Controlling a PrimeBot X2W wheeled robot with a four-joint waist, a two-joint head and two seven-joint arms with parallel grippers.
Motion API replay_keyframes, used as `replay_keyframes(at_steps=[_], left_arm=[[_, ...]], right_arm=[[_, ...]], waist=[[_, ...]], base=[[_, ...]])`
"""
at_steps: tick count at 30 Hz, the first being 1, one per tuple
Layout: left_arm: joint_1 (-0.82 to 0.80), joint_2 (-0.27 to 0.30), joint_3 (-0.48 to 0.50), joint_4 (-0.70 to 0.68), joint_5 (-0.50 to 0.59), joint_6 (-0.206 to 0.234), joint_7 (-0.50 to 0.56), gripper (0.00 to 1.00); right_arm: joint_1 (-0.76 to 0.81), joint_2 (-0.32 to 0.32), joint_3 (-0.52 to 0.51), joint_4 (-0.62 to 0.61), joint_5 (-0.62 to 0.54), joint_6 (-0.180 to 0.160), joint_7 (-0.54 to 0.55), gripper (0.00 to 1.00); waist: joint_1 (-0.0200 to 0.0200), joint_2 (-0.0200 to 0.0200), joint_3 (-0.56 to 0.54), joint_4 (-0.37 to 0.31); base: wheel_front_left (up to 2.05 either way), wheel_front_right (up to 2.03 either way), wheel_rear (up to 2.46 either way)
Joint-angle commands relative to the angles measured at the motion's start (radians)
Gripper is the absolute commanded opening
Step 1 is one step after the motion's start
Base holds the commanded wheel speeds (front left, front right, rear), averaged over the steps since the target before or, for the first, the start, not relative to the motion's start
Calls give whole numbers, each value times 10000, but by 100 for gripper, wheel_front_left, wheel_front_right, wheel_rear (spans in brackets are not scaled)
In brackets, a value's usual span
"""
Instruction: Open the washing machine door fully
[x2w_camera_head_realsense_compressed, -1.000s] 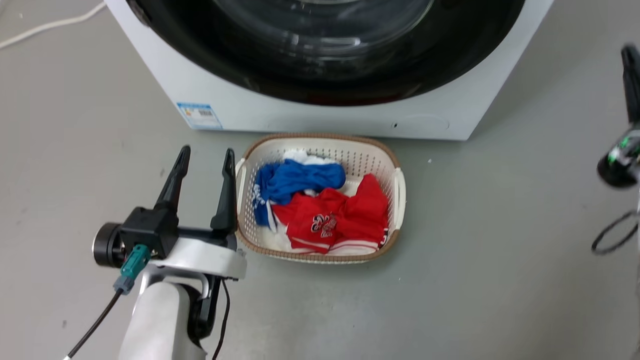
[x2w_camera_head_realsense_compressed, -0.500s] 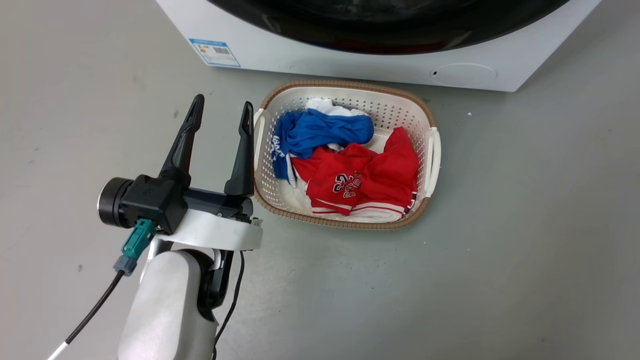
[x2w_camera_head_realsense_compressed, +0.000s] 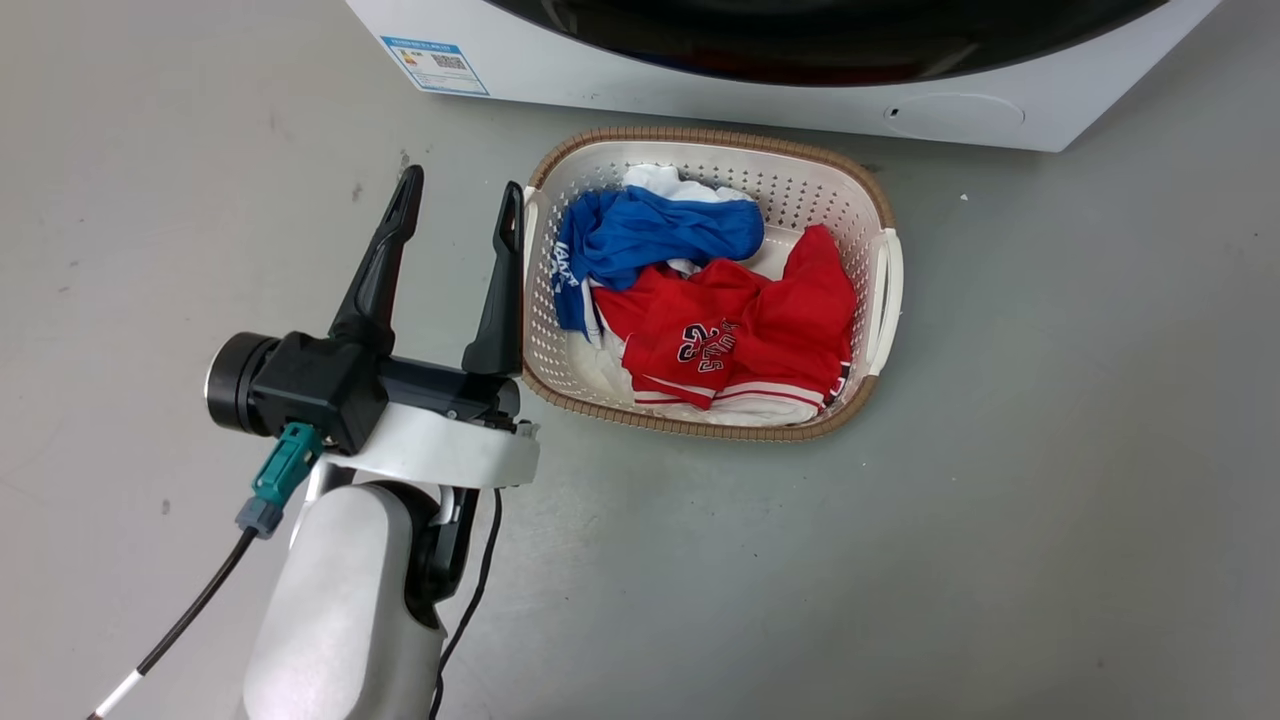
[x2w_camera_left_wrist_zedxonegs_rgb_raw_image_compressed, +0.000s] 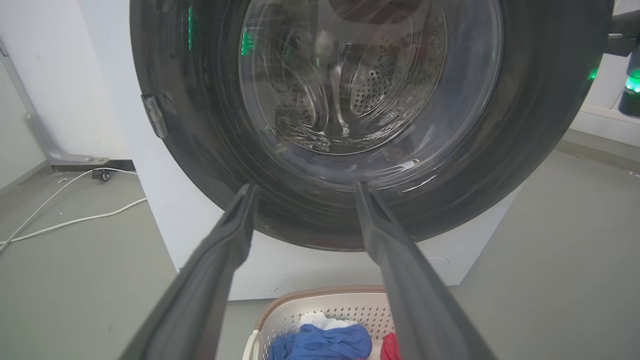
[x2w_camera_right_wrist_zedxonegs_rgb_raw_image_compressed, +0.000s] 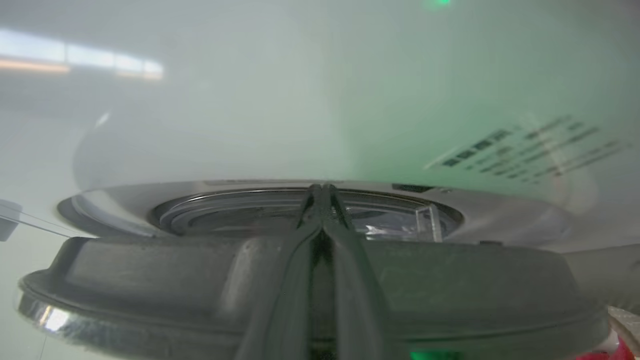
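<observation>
1 washing machine (x2w_camera_head_realsense_compressed: 650, 85) stands on the grey floor (x2w_camera_head_realsense_compressed: 1000, 520). It has 1 round black door (x2w_camera_left_wrist_zedxonegs_rgb_raw_image_compressed: 345, 90) and 1 blue-edged sticker (x2w_camera_head_realsense_compressed: 435, 65) low on its front. Just before it sits 1 cream basket (x2w_camera_head_realsense_compressed: 700, 137) holding 3 pieces of clothing: 1 blue garment (x2w_camera_head_realsense_compressed: 660, 235), 1 red garment (x2w_camera_head_realsense_compressed: 750, 330) with dark lettering, and 1 white cloth (x2w_camera_head_realsense_compressed: 655, 180) under them. 2 white cables (x2w_camera_left_wrist_zedxonegs_rgb_raw_image_compressed: 65, 220) trail over the floor beside the machine.

The left gripper (x2w_camera_head_realsense_compressed: 461, 190) hangs over the floor just beside the basket, with its 2 fingers spread wide and nothing between them. In the left wrist view the door stands ahead of it, apart from the fingertips, which frame the lower part of the glass.

The right gripper (x2w_camera_right_wrist_zedxonegs_rgb_raw_image_compressed: 322, 192) has its 2 fingers pressed together with nothing pinched. In the right wrist view they lie across the door's thick dark rim, seen edge-on. Their tips reach toward the glass bowl (x2w_camera_right_wrist_zedxonegs_rgb_raw_image_compressed: 225, 215), and the machine's white front lies beyond. A gap shows between rim and front. Whether the fingers touch the rim I cannot tell.
</observation>
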Motion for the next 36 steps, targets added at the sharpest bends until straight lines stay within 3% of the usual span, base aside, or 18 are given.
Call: replay_keyframes(at_steps=[1,12,21,36], left_arm=[[-135,-9,1,-34,-31,38,-26,100],[60,-9,-30,128,-141,164,-26,100],[750,-8,145,425,-142,83,-26,100],[1740,-9,-23,826,-204,195,-26,100]], right_arm=[[-36,218,112,14,-34,4,136,0],[1204,227,271,-832,22,15,1581,0],[3048,380,268,-1854,173,14,2671,0],[6346,1737,337,-4539,295,14,4266,0]], waist=[[-1,0,11,7],[-1,0,-519,-28],[-1,0,-1586,-139],[-1,0,-2786,-142]], base=[[0,0,0],[0,0,0],[0,0,0],[0,0,0]])
